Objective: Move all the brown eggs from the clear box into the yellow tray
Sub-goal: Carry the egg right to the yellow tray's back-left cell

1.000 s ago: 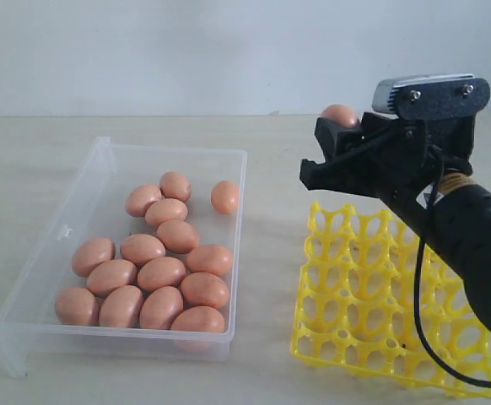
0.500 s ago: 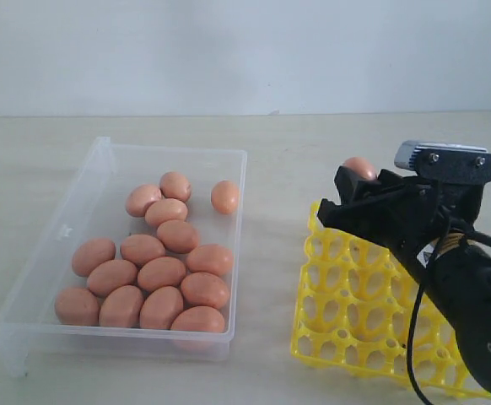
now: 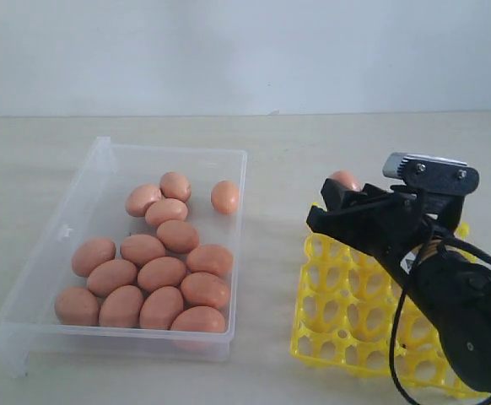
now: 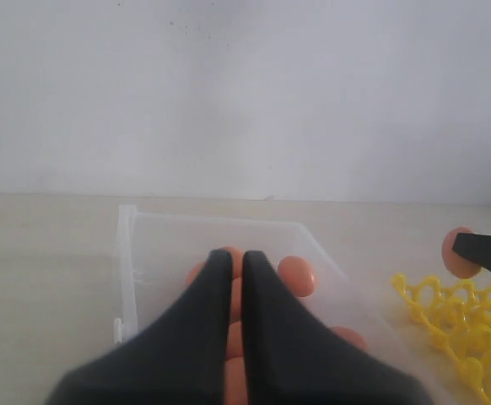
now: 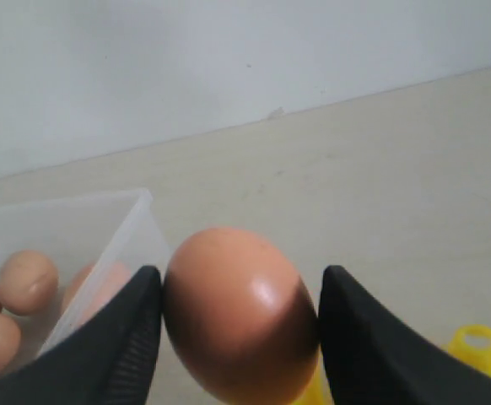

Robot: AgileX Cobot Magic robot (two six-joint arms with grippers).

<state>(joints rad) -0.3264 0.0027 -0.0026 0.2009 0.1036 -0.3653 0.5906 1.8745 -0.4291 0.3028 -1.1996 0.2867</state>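
Note:
My right gripper (image 3: 340, 192) is shut on one brown egg (image 3: 344, 180), holding it just above the far left corner of the yellow tray (image 3: 347, 295). In the right wrist view the brown egg (image 5: 241, 316) fills the gap between the black fingers (image 5: 127, 337). No egg shows in the tray's visible cups. Several brown eggs (image 3: 161, 274) lie clustered in the clear box (image 3: 178, 150) on the left. The left gripper (image 4: 237, 257) is shut and empty, hovering near the clear box (image 4: 220, 221) with eggs (image 4: 297, 275) beyond its tips. It does not show in the exterior view.
The right arm and its black cable (image 3: 401, 337) cover the right part of the tray. Bare tabletop (image 3: 271, 253) separates box and tray. A plain white wall (image 3: 229, 51) stands behind the table.
The right gripper has come down and slightly left with the egg, from well above the tray to just over its far left corner. The eggs in the box have not moved.

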